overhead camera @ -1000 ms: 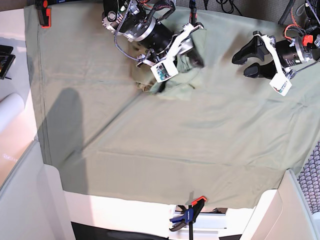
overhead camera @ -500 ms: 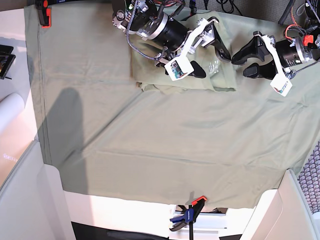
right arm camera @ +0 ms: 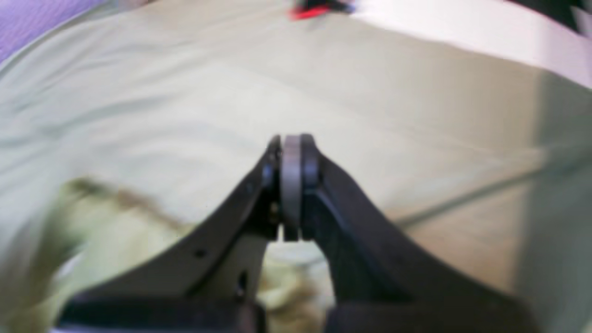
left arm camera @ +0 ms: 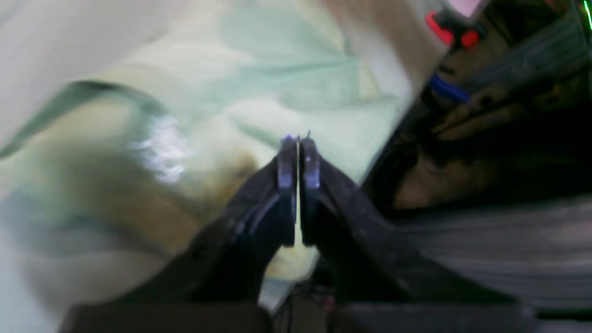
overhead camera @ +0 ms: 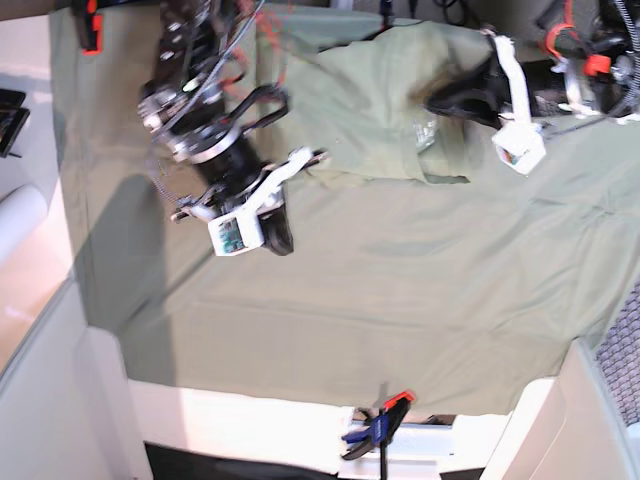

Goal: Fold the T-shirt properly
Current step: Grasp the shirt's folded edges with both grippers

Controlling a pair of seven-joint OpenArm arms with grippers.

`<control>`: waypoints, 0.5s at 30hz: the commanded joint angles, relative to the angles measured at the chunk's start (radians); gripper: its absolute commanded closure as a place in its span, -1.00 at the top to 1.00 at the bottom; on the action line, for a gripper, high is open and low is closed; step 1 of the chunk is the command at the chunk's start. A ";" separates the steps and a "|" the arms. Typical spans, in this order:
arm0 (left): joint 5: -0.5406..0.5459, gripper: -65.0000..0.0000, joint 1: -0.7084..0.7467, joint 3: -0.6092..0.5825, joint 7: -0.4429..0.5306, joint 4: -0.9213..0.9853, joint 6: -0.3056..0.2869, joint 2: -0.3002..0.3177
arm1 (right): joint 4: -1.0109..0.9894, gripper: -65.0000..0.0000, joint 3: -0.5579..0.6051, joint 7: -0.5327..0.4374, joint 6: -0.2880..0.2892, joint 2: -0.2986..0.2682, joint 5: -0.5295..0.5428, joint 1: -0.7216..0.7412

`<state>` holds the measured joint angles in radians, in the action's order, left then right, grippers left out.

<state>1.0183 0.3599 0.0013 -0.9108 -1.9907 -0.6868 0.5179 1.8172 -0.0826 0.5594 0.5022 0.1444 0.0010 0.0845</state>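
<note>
The pale green T-shirt (overhead camera: 370, 110) lies mostly flat at the back middle of the table; it also shows blurred in the left wrist view (left arm camera: 259, 83) and at the lower left of the right wrist view (right arm camera: 92, 222). My left gripper (overhead camera: 437, 101) rests at the shirt's right side, its fingers pressed together (left arm camera: 298, 141) with no cloth showing between them. My right gripper (overhead camera: 279, 240) hangs over the tablecloth, in front and to the left of the shirt. It is shut and holds nothing (right arm camera: 291, 138).
A greyer green tablecloth (overhead camera: 400, 300) covers the table. An orange clamp (overhead camera: 92, 30) holds it at the back left, and a blue and orange clamp (overhead camera: 378, 428) holds the front edge. A white roll (overhead camera: 20, 220) and a dark device (overhead camera: 10, 115) sit off the left side.
Both grippers went from open to shut. The right arm swung off the shirt to the front left. The left gripper moved up to the shirt, which now lies more spread out.
</note>
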 commanded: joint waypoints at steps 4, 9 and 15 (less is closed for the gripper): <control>-0.181 -0.98 -0.023 -0.177 0.084 -0.021 -0.011 0.014 | -0.152 -1.00 -0.082 -0.040 -0.001 -0.016 0.040 0.096; -0.323 -0.98 -0.081 -0.300 0.106 -0.019 -0.011 0.014 | -0.446 -1.00 -0.072 -0.045 0.000 -0.069 0.064 0.207; -0.368 -0.98 -0.093 -0.310 0.106 0.014 -0.011 0.035 | -0.547 -1.00 -0.016 -0.052 -0.001 -0.083 0.078 0.242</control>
<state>0.6369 0.2718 -0.3130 -0.8227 -1.9640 -0.6895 0.5419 1.2533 -0.1017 0.5377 0.4976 0.0582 0.0605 0.2970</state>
